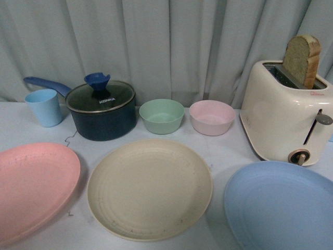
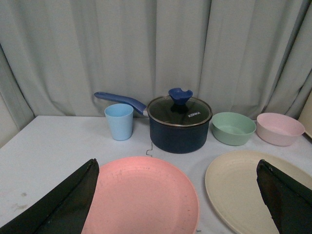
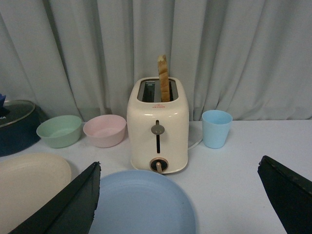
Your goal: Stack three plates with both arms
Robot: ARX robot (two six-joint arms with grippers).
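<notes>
Bread slice point(image 1: 302, 58) pokes out of the toaster point(image 1: 281, 114), lid point(image 1: 100, 97) sits on the saucepan point(image 1: 104, 126); left gripper point(image 2: 176, 163) and right gripper point(image 3: 180, 161) both spread wide, holding nothing.

Pink plate point(image 1: 36, 187), blue plate point(image 1: 283, 205) partly off-frame.

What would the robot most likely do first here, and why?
Probably lower the left gripper onto the pink plate's rim and grip it. The pink plate, cream plate and light blue plate lie apart, none stacked, and the cream one in the middle looks like a natural base. The left gripper is open and faces the pink plate.
</notes>
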